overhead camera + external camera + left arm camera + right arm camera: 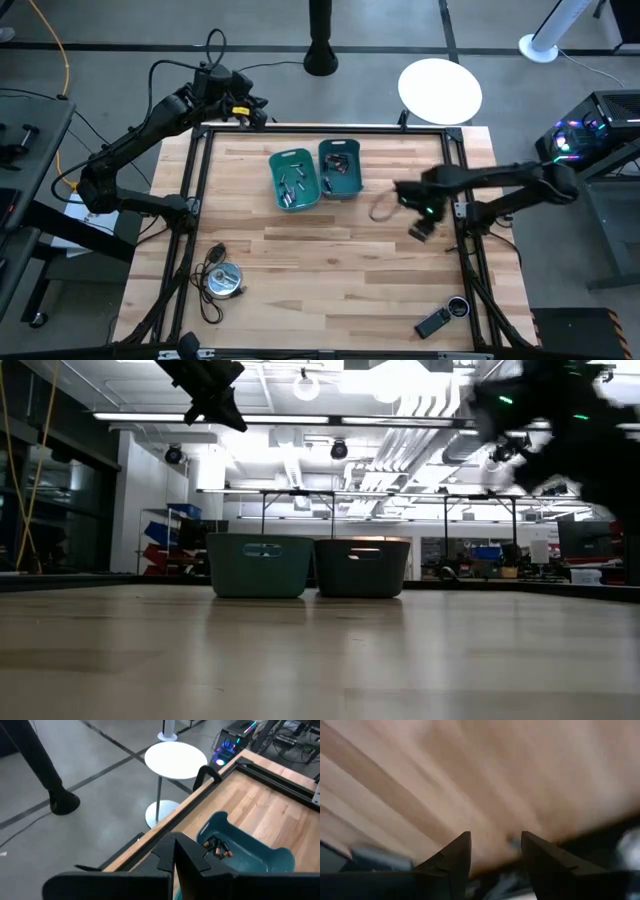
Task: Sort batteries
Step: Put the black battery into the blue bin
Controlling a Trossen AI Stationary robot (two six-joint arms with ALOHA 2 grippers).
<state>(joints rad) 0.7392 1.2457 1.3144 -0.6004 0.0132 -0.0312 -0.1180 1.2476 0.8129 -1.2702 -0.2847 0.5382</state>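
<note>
High view: we see the right gripper (400,190) out over the bare wood just right of the bins, its fingers spread and holding nothing, which we judge fits an arm that is free between cells, while the left gripper (262,114) waits clenched at the table's far edge, out of the way. Beyond it, the two teal bins (295,178) stand touching side by side. The batteries (293,184) lie loose in both, none visible on the table.

Two dark jointed arms (130,150), green light, perhaps cabled
</note>
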